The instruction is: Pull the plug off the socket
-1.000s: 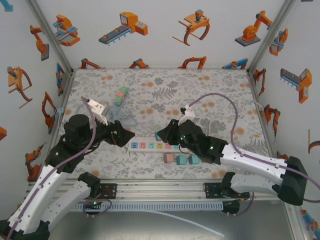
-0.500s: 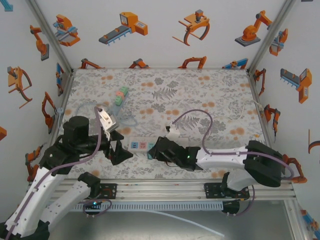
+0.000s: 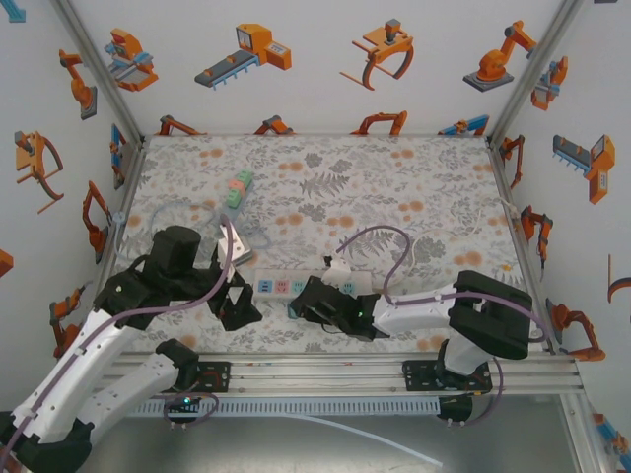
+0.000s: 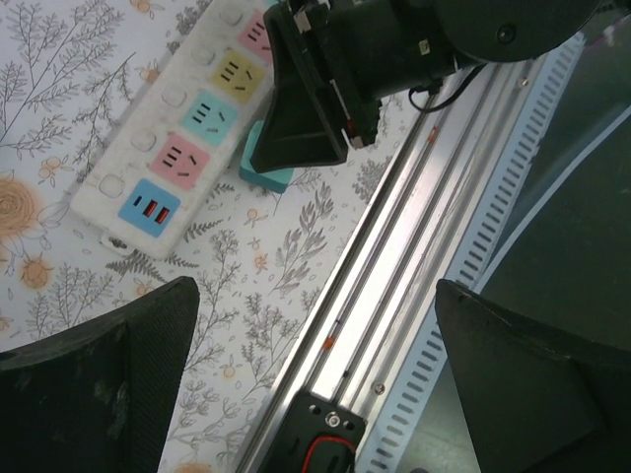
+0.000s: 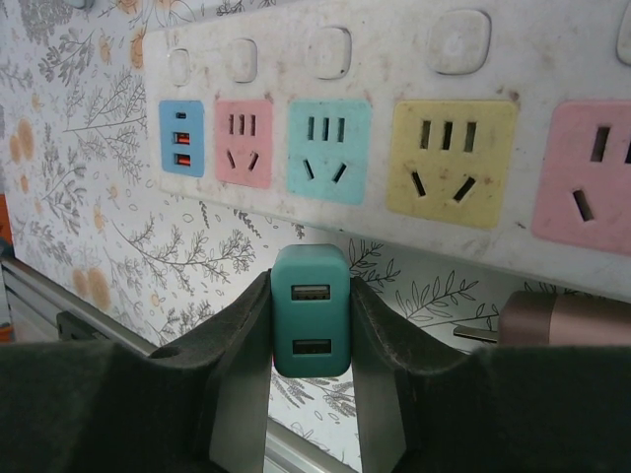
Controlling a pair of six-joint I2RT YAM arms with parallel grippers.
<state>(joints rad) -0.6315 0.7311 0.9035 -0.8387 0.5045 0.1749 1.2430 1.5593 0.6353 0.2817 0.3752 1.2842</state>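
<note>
Floral-print table (image 3: 394, 187): white power strip (image 5: 394, 59) lying along its near edge. Teal plug (image 5: 310, 310): out of the sockets, just beside the strip's near side, clamped between the jaws of the right gripper (image 5: 312, 330). Left gripper (image 4: 315, 305): jaws wide apart, near the strip's USB end.

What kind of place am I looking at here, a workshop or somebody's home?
Probably a robot test booth, not a home: white walls printed with robot cartoons box in a floral table, two arms are bolted to a metal rail, and a power strip lies between them.
</note>
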